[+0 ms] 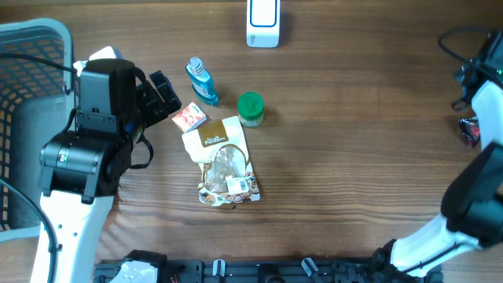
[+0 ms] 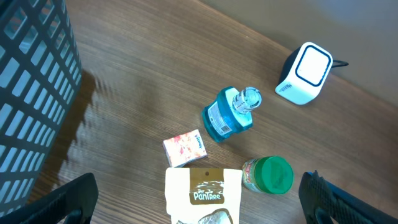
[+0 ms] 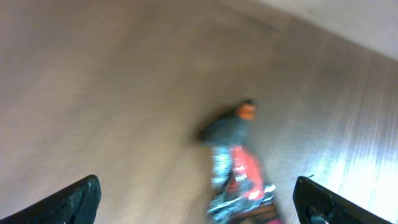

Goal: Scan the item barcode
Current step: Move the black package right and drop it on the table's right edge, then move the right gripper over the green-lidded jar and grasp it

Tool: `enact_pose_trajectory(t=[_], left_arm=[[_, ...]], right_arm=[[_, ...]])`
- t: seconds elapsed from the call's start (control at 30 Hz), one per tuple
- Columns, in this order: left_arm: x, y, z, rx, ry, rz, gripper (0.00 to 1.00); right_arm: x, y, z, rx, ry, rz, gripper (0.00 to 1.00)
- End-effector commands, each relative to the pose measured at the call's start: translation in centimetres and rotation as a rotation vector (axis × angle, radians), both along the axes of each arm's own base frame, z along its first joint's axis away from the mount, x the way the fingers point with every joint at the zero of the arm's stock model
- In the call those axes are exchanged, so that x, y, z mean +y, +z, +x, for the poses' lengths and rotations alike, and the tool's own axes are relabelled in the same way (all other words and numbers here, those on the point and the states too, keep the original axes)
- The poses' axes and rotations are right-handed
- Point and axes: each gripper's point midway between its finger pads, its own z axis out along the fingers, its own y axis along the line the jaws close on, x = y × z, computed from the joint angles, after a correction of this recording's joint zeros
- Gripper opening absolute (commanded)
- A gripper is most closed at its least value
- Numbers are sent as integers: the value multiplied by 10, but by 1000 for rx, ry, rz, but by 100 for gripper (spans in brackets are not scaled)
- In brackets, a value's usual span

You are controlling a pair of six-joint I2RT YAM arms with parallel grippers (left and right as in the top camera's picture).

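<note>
Red-black crinkled foil packet [image 3: 239,171] lies on wooden surface [image 1: 354,157], far right, beneath right fingers [image 3: 74,202]: spread, pinching nothing. Probably parked apart from other items. Left fingers [image 2: 68,202] spread above bare wood beside basket. White box-shaped scanner [image 1: 262,22] at far edge.

The overhead view is evenly bright and sharp, with soft, short shadows beside the blue bottle [image 1: 203,80] and green-lidded jar [image 1: 250,108]. The left wrist view is crisp too; the basket [image 2: 31,93] darkens the wood beside it. The right wrist view is smeared: the red-and-silver packet [image 3: 239,168] is indistinct, and glare whitens the table [image 3: 354,168] at the lower right.
</note>
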Motion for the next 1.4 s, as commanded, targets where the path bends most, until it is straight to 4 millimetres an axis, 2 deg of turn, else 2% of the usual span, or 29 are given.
enact_pose_trajectory(t=[0.0,0.07,0.1,0.2,0.23,0.33,0.47,0.5,0.57,0.6,0.67,0.77,0.93,1.13,1.23,1.37], left_arm=[[4,9,-1,-25,3,15,100],[4,9,-1,-25,3,15,100],[4,9,-1,-25,3,15,100],[4,9,-1,-25,3,15,100],[4,9,-1,-25,3,15,100],[4,9,-1,-25,3,15,100],[4,9,-1,-25,3,15,100],[4,9,-1,-25,3,15,100],[4,9,-1,-25,3,15,100],[4,9,-1,-25,3,15,100],[4,9,-1,-25,3,15,100],[4,9,-1,-25,3,15,100],[4,9,-1,-25,3,15,100],[4,9,-1,-25,3,15,100],[4,9,-1,-25,3,15,100],[4,9,-1,-25,3,15,100]], right_arm=[[75,46,30,-152,165,121,100],[134,41,40,-138,281,217,100],[157,38,42,-123,327,245,100],[243,27,40,-48,471,295,100],[272,20,27,-10,464,344,100],[335,0,-23,137,418,445,100],[416,-2,-48,212,665,481,99],[437,1,-48,189,715,528,100],[465,4,-53,177,754,679,100],[473,5,-57,173,700,756,100],[483,6,-64,156,525,882,92],[496,10,-61,92,348,971,91],[532,17,-54,51,144,1086,91],[554,-13,-39,143,-77,1102,92],[551,-32,-40,168,-176,1069,92],[553,-40,-31,138,-200,1068,91]])
